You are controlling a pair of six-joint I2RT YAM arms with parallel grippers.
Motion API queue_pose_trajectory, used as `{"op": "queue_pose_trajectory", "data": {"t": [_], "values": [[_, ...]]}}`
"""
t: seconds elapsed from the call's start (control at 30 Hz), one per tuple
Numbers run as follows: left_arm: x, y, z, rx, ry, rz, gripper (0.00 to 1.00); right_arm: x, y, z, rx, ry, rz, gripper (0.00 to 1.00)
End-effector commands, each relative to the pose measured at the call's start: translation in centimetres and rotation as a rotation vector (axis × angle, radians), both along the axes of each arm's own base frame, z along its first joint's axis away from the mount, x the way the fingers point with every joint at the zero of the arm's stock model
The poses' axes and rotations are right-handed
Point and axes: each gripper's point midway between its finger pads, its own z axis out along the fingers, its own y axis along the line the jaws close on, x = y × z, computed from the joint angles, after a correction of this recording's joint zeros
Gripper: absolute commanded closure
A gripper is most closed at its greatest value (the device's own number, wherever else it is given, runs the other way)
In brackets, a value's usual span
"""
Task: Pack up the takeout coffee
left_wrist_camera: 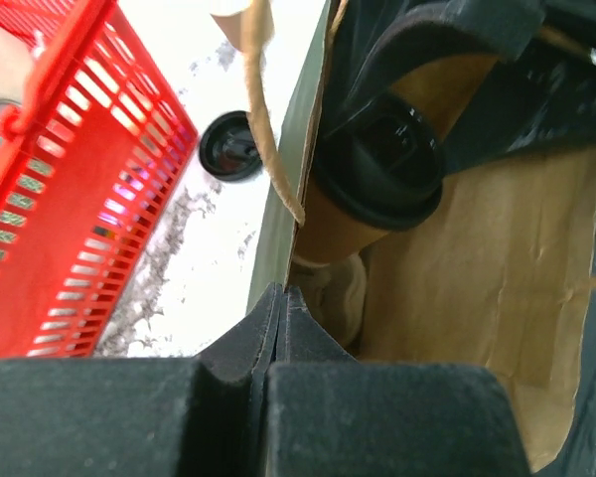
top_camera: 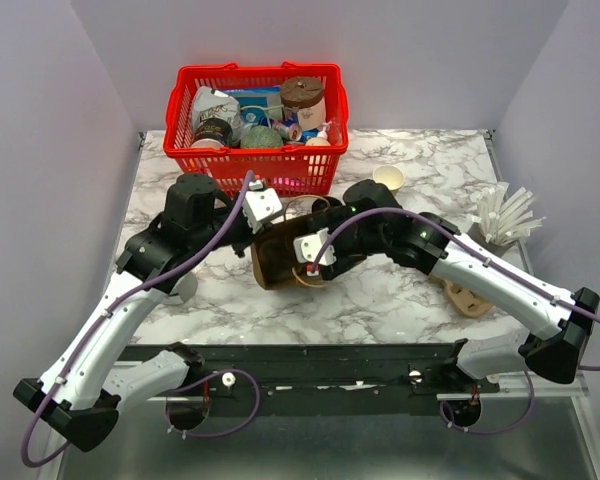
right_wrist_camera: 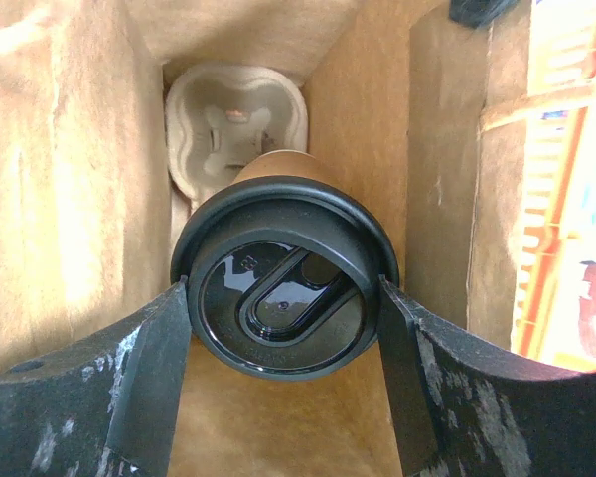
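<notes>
A brown paper bag (top_camera: 278, 258) is held tilted over the marble table, mouth toward my right arm. My right gripper (right_wrist_camera: 278, 308) reaches inside it and is shut on the black lid of the takeout coffee (right_wrist_camera: 278, 288), a tan kraft cup. A pale pulp carrier (right_wrist_camera: 233, 119) sits at the bag's bottom, just beyond the cup. My left gripper (left_wrist_camera: 281, 298) is shut on the bag's upper edge (left_wrist_camera: 303, 189) and holds the mouth open. The left wrist view also shows the lidded cup (left_wrist_camera: 377, 169) inside the bag.
A red basket (top_camera: 255, 150) full of goods stands behind the bag. A small open cup with a white inside (top_camera: 388, 177) stands at the back right. A loose black lid (left_wrist_camera: 228, 147) lies between bag and basket. White sticks in a holder (top_camera: 505, 215) stand at the right.
</notes>
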Motion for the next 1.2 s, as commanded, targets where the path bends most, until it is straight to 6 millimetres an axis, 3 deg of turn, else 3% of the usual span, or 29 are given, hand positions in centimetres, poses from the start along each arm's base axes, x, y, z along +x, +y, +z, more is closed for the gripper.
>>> {"op": "queue_pose_trajectory", "data": {"t": [0.0, 0.07, 0.23, 0.4, 0.63, 0.87, 1.07, 1.1, 1.17], "values": [[1.6, 0.1, 2.3, -0.043, -0.086, 0.089, 1.0, 1.6, 1.1, 2.6, 0.072, -0.107, -0.033, 1.0], [2.1, 0.4, 2.6, -0.028, -0.123, 0.103, 1.0, 1.9, 1.4, 3.0, 0.082, -0.104, -0.041, 0.99], [2.7, 1.5, 2.4, 0.035, -0.229, 0.121, 1.0, 2.9, 2.1, 1.3, 0.051, -0.059, -0.086, 1.0], [1.8, 2.0, 2.3, 0.046, -0.328, 0.106, 1.0, 2.9, 2.0, -0.4, 0.043, 0.003, -0.13, 0.99], [0.4, 1.1, 0.4, 0.024, -0.278, 0.073, 1.0, 2.1, 1.8, -2.3, 0.068, 0.014, -0.115, 1.0], [0.3, -0.5, 0.4, -0.075, -0.193, 0.095, 1.0, 1.2, 1.6, -4.2, -0.002, 0.007, -0.047, 0.99], [0.1, -1.0, 0.0, -0.116, -0.139, 0.108, 1.0, 0.5, 1.4, -3.7, 0.029, -0.046, -0.03, 1.0], [0.0, -0.9, -0.3, -0.109, -0.133, 0.102, 1.0, 0.1, 0.9, -4.5, 0.021, -0.037, -0.022, 1.0], [-0.5, -1.0, -0.8, -0.096, -0.131, 0.087, 1.0, -0.8, 0.5, -3.4, 0.071, -0.071, 0.007, 1.0]]}}
